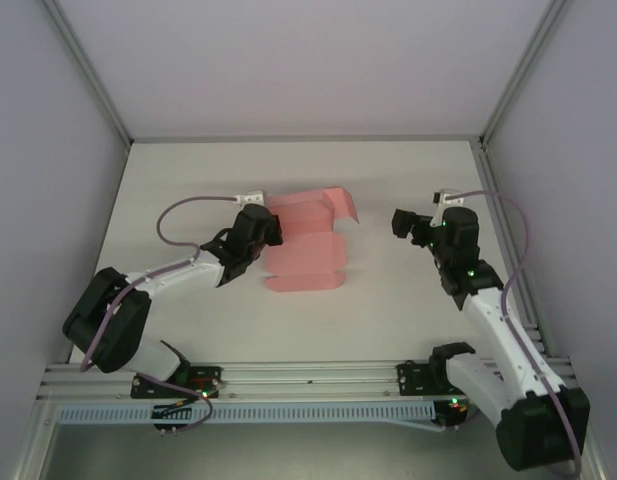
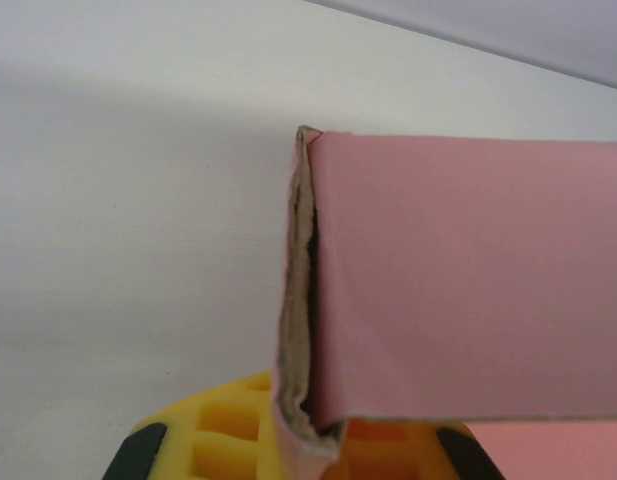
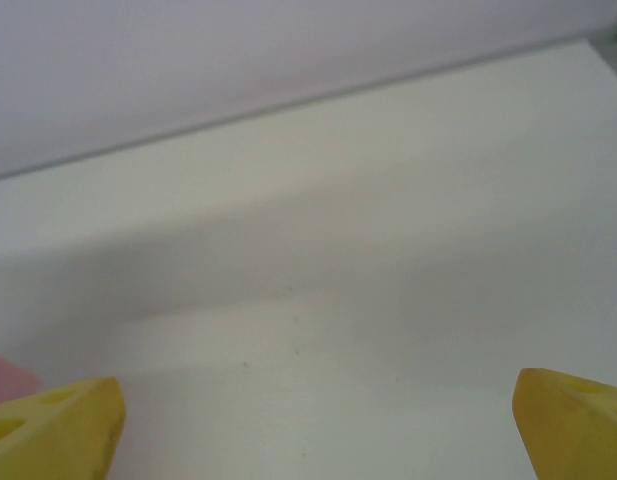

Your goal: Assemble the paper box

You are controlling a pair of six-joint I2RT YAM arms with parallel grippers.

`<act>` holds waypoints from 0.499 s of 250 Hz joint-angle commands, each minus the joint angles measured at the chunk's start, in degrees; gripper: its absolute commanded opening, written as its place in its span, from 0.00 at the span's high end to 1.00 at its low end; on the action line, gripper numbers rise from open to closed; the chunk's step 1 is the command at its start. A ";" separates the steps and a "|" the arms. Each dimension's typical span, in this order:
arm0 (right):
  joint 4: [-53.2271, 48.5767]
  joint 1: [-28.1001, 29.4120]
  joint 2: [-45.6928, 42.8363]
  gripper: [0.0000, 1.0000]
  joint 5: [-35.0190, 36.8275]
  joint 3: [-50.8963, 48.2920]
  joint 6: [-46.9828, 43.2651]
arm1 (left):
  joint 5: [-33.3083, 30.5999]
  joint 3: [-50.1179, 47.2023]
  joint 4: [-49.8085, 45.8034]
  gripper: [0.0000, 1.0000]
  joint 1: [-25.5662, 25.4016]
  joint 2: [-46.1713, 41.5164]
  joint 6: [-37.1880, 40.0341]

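The paper box [image 1: 310, 243] is a pink die-cut card sheet lying mid-table, its far panels folded up. My left gripper [image 1: 272, 228] is at the sheet's left edge, shut on a folded flap. In the left wrist view that pink flap [image 2: 468, 280] stands upright right in front of the camera, its brown inner edge pinched between the yellow fingers [image 2: 223, 425]. My right gripper [image 1: 400, 221] hovers to the right of the sheet, a short gap away, open with nothing in it. Its yellow fingertips [image 3: 63, 430] sit wide apart over bare table, a corner of pink at the left edge.
The white table [image 1: 188, 180] is walled by grey panels on three sides with metal posts at the back corners. An aluminium rail [image 1: 308, 375] carrying both arm bases runs along the near edge. Purple cables loop off each wrist.
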 commanded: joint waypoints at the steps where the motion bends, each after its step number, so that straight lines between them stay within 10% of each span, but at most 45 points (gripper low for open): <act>1: -3.22 -2.60 6.60 0.00 -10.60 5.32 -1.14 | 0.69 0.33 -0.90 1.00 0.55 -1.41 0.66; 125: 2.06 1.41 26.99 0.02 -36.21 12.85 -10.54 | 2.13 0.36 -0.54 1.00 0.56 -1.83 0.48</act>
